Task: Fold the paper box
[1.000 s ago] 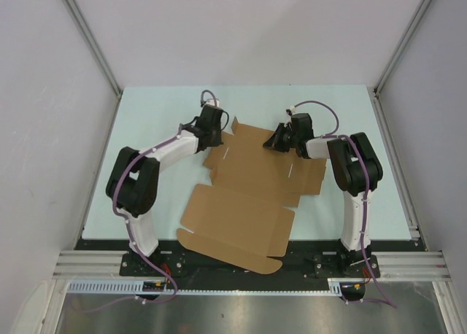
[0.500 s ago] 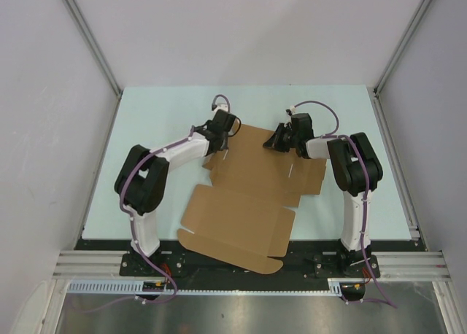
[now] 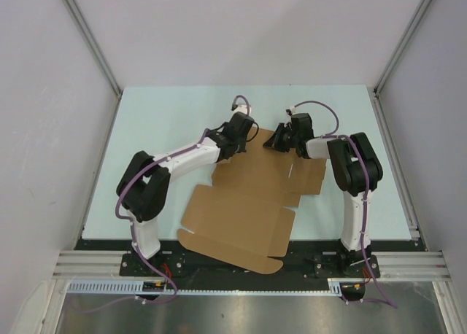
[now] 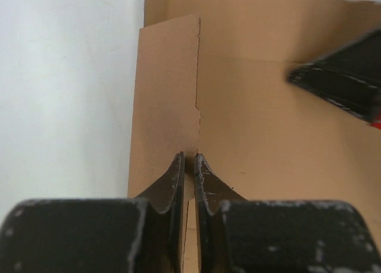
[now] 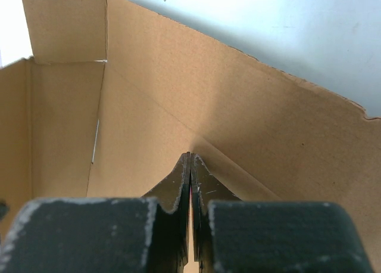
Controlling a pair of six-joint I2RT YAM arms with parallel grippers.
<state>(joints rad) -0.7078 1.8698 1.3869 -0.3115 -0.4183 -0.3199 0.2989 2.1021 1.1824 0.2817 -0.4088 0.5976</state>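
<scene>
ok so left gripper (image 4: 188, 157) and right gripper (image 5: 190, 156) both look pinched tight on far flaps of the plain brown die-cut cardboard box (image 3: 241, 211). I'd fold those 2 along the creases, slowly.

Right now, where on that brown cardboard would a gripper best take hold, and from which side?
Probably a lifted flap edge at the far end of the paper box, approached from outside the sheet. The cardboard is thin and mostly lies flat, so only lifted edges can be pinched; the left gripper pinches one such edge.
</scene>
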